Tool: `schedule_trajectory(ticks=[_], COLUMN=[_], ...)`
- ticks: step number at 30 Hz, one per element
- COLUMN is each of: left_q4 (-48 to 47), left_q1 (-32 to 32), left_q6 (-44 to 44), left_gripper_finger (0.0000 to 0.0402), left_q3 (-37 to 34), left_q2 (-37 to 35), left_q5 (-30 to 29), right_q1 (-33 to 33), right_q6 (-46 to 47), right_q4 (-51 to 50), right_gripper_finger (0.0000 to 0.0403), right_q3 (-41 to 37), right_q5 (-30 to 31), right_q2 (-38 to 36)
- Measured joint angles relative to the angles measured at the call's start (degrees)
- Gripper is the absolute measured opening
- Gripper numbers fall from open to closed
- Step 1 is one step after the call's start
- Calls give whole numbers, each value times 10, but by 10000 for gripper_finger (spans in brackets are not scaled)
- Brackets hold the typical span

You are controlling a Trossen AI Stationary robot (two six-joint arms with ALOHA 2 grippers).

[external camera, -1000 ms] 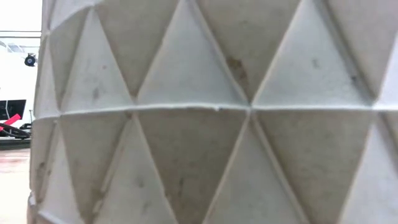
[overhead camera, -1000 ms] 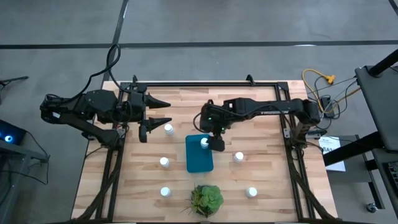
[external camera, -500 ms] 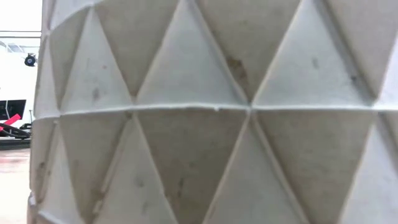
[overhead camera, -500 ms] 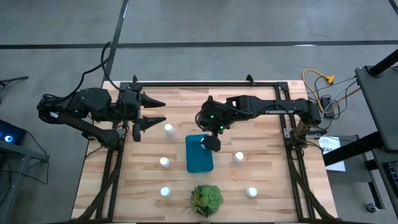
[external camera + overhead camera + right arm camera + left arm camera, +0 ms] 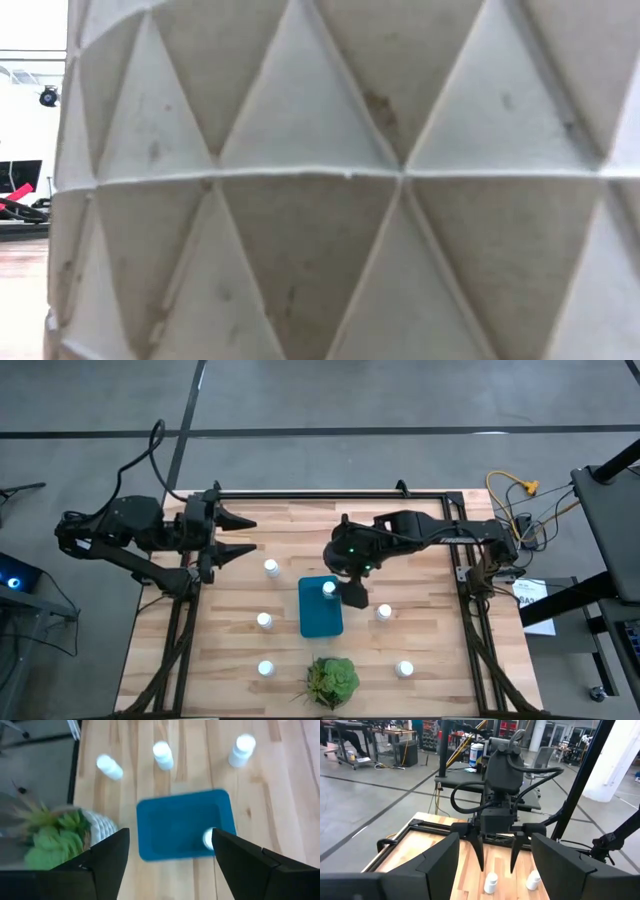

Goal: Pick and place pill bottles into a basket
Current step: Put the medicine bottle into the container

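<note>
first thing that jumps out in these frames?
The teal basket mid-table, with one pill bottle standing in it and the right gripper open at its right edge. Five more bottles stand around it on the table, and the low view is filled by a white faceted pot.

A pale planter wall [image 5: 330, 190] with triangular facets fills the low view, hiding the table and both arms. In the right wrist view the green plant [image 5: 47, 837] is blurred, and the picture's edge cuts it off.
</note>
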Motion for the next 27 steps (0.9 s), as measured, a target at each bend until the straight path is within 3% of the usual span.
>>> schedule_trajectory(ticks=[8, 17, 27], left_q4=[1, 0, 0], left_q1=[0, 0, 0], left_q6=[1, -24, -29], left_gripper_finger=[231, 231, 231], left_q3=[0, 0, 0], left_q2=[23, 30, 26], left_q5=[0, 0, 0], right_q1=[15, 48, 75], right_q6=[-20, -36, -18], right_q4=[-108, -114, -96], right_gripper_finger=[270, 267, 261], right_q3=[-2, -29, -156], right_q5=[14, 62, 62], right_q2=[-1, -28, -110])
